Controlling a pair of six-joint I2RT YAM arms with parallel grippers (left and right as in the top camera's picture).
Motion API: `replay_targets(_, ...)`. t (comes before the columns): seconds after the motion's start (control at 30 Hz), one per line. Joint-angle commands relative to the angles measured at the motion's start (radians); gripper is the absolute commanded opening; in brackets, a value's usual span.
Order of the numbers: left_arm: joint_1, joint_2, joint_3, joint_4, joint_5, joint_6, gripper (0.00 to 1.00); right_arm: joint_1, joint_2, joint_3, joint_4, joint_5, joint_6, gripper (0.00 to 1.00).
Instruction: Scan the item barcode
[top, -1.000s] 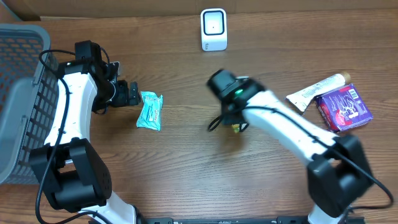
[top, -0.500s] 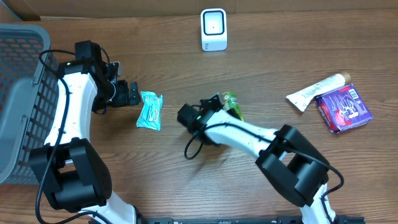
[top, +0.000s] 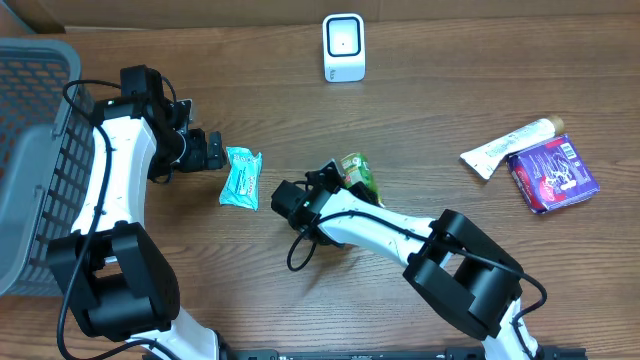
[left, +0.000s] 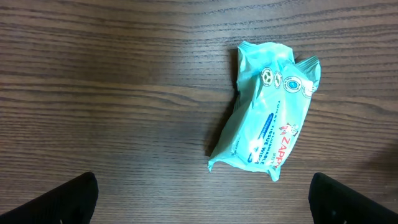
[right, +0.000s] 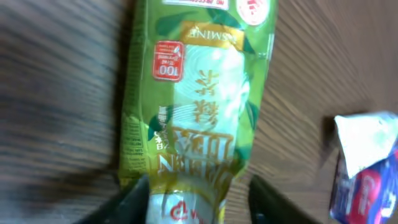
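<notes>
Green foil printed with jasmine tea artwork fills the right wrist view. The green tea packet lies flat on the wooden worktop, well short of the white barcode scanner standing at the far edge. The right tool is spread about the packet's near end, one finger against its edge and the other just clear, so nothing is pinched. The left tool is spread wide beside a teal wipes packet.

The step looks like a release or regrip of the tea packet. No barcode shows on its upward face, so the code is probably underneath. A good regrip would take one end, leave that face free to turn toward the scanner's window, and lift straight so the fingers do not drag the foil.

A second ago the right arm was over mid-worktop with the packet hidden beneath it. Now it has swung left and its jaws have parted. The left arm, wipes, tube and purple box have not moved.
</notes>
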Motion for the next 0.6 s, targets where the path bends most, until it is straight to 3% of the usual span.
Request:
replay_targets(0.0, -0.007, -0.019, -0.004, 0.001, 0.000, 0.019, 1.00, 0.017, 0.010, 0.037, 0.021, -0.140, -0.002, 0.59)
replay_targets(0.27, -0.007, -0.019, -0.003, 0.001, 0.000, 0.019, 0.99, -0.073, -0.016, 0.126, -0.019, -0.311, 0.055, 0.62)
replay_targets(0.57, -0.007, -0.019, -0.003, 0.001, 0.000, 0.019, 0.99, -0.338, -0.056, 0.139, -0.040, -0.813, 0.050, 0.66)
